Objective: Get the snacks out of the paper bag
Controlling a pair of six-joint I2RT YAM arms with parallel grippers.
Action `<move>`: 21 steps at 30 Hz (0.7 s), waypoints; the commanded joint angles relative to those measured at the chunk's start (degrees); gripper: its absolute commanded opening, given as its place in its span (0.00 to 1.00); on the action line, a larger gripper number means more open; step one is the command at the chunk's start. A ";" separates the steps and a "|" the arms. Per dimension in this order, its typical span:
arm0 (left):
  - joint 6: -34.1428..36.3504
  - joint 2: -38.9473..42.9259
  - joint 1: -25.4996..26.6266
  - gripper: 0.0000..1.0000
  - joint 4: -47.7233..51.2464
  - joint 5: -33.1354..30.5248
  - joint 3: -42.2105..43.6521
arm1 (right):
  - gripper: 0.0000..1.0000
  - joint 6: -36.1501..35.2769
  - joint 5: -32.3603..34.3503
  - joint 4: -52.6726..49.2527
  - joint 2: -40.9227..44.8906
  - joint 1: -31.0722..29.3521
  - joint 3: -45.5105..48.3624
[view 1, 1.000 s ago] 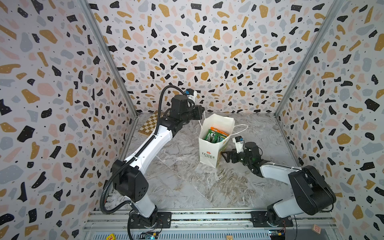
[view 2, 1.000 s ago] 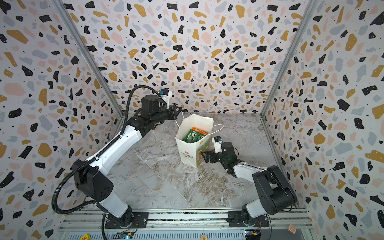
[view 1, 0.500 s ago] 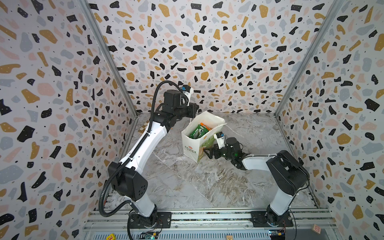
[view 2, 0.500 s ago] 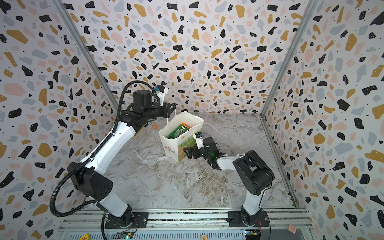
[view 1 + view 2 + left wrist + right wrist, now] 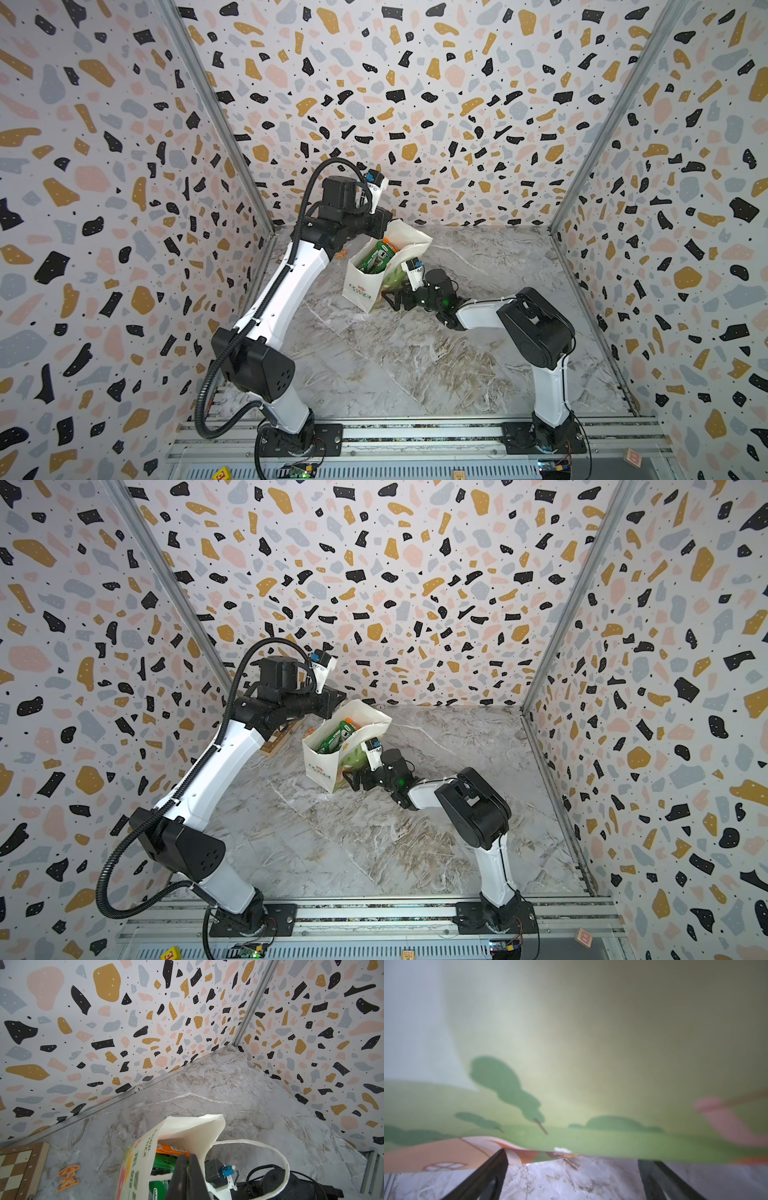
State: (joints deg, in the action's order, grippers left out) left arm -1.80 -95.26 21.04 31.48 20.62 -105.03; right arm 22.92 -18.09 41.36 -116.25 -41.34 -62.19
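Left claw (image 5: 187, 1157) is clenching the leaning bag's (image 5: 360, 286) top near the table's (image 5: 415, 365) back edge; right claw (image 5: 571, 1159) is gaping against its side; snacks (image 5: 376, 259) are sitting inside.

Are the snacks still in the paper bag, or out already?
Still in: green and orange snacks show inside the open mouth of the paper bag in both top views.

**Desk:** What carries the scene?

**Photographer:** A grey, marble-patterned worktop (image 5: 374, 365), closed in by speckled walls (image 5: 415, 104) on three sides.

**Desk:** And lying on it?

**Photographer:** A white paper bag (image 5: 360, 291), tilted, its lower corner on the marble near the middle. A wooden chessboard (image 5: 20, 1169) sits in the far left corner. A small orange scrap (image 5: 68, 1176) lies between them, apart from both.
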 commanded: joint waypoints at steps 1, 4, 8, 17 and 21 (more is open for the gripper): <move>1.59 4.43 0.56 0.00 -4.83 4.12 -0.97 | 1.00 -0.03 -0.69 2.13 1.09 -0.77 -0.87; -0.43 6.26 0.96 0.00 -6.69 3.92 3.84 | 0.99 -0.59 0.78 2.15 3.06 -0.60 3.12; -3.19 10.17 2.96 0.00 -10.30 1.78 11.34 | 0.99 -1.42 2.82 2.18 8.29 0.63 10.75; -10.90 16.82 7.47 0.00 -21.18 -2.35 23.60 | 0.99 -3.48 8.56 -7.15 22.91 5.75 22.82; -14.52 18.21 8.70 0.00 -24.00 -2.98 26.21 | 0.99 -4.90 15.54 -16.81 29.36 7.94 24.29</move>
State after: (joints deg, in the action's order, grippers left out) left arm -12.08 -79.31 28.69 14.76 17.58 -79.75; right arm 20.05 -8.82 32.82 -90.87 -34.37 -38.44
